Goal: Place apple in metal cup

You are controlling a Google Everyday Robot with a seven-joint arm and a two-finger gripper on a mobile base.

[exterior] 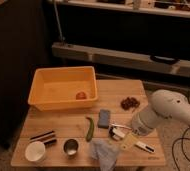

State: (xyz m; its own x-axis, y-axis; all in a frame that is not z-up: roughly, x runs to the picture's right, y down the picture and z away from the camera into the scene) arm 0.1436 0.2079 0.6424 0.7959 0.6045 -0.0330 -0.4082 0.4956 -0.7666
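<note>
The apple (81, 95) is small and red-orange and lies inside the orange bin (48, 102) near its front right corner. The metal cup (70, 147) stands upright near the table's front edge, left of centre, next to a wider white cup (35, 151). My gripper (116, 132) hangs low over the table on the right, at the end of the white arm (163, 114). It is to the right of the metal cup and well in front of the apple. Nothing shows in it.
A dark red bunch of grapes (130, 103) lies at the back right. A blue sponge (104, 118), a green vegetable (90, 128), a grey-blue cloth (104, 152), and dark bars (43, 136) lie on the wooden table (58, 122).
</note>
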